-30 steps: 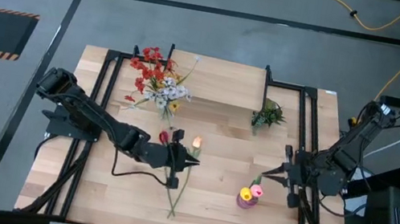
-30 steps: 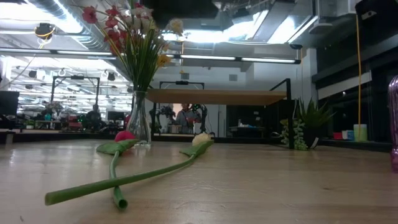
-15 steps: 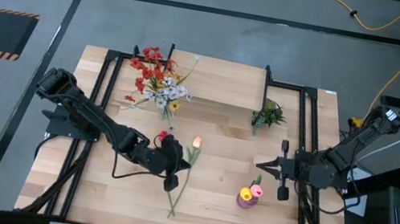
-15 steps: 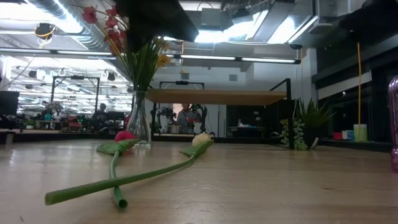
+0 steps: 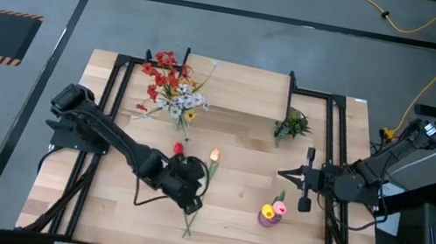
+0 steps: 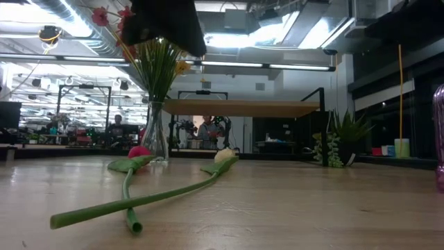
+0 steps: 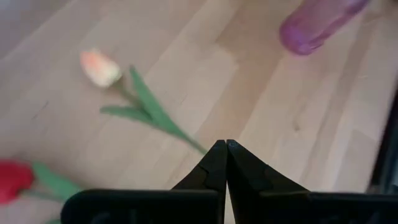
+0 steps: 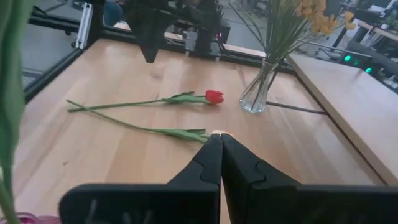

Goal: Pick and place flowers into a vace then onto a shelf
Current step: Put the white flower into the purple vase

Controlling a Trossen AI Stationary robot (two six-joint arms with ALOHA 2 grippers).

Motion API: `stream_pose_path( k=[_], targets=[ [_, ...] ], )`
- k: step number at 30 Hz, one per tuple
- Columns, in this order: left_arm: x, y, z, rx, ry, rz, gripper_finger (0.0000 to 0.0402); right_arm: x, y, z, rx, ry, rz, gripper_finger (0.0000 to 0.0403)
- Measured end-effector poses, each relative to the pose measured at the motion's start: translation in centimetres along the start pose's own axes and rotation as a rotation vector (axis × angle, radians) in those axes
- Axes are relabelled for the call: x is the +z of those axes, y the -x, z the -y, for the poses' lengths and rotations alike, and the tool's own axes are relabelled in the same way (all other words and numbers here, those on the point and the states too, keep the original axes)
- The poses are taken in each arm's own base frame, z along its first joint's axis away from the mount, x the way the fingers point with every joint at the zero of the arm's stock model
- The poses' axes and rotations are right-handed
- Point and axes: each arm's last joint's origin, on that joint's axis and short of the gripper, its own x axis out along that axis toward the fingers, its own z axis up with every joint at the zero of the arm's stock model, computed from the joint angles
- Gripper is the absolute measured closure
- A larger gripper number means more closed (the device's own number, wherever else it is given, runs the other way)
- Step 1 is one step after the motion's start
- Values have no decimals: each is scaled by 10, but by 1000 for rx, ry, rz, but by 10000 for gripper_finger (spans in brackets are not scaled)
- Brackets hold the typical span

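Light wood table (image 5: 228, 221) with plank lines, smooth and pale. Two loose tulips lying flat on it, near the middle: a red tulip (image 5: 178, 147) and an orange tulip (image 5: 214, 154), each with a long thin green stem and soft pointed leaves. Stems crossed low down (seen best from the low view, where the red tulip (image 6: 139, 152) and the pale orange one (image 6: 223, 155) lie side by side).

Clear glass vase (image 6: 155, 142), narrow at the neck and wide at the foot, standing at the far left of the table just beside the shelf. Full of flowers (image 5: 169, 85): red, white and yellow sprays on thin green stalks. Shelf (image 5: 241, 90) a flat pale wood top on thin black legs, at the far edge of the table. Small green leafy plant (image 5: 291, 125) just beside the shelf's right end.

Purple vase (image 5: 269, 216), round and see-through, near the right front, with a pink tulip and a yellow tulip poking out (two in there).

Left end effector (image 7: 223, 149) above the table over the loose stems, dark pointed fingers pressed together, holding nothing. Right end effector (image 8: 219, 142) off to the right, near the purple vase, also pinched closed and empty. Black arm of the left one blocking part of the stems from above.

Four tulips counted, two vases, one shelf, one plant.
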Motion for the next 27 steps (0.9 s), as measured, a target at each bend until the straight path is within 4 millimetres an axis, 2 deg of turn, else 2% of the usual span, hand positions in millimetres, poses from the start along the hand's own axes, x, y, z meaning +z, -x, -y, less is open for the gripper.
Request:
stream_pose_path(
  k=[10,18,27],
  targets=[
    [4,-26,18,217,83,-153,399,0,-2,2,-19,31,-4,396],
    [3,-62,14,332,112,-182,399,-1,-2,2,-18,39,-8,396],
    [6,-70,14,339,125,-109,385,-2,-2,2,-18,44,-17,396]
  ],
)
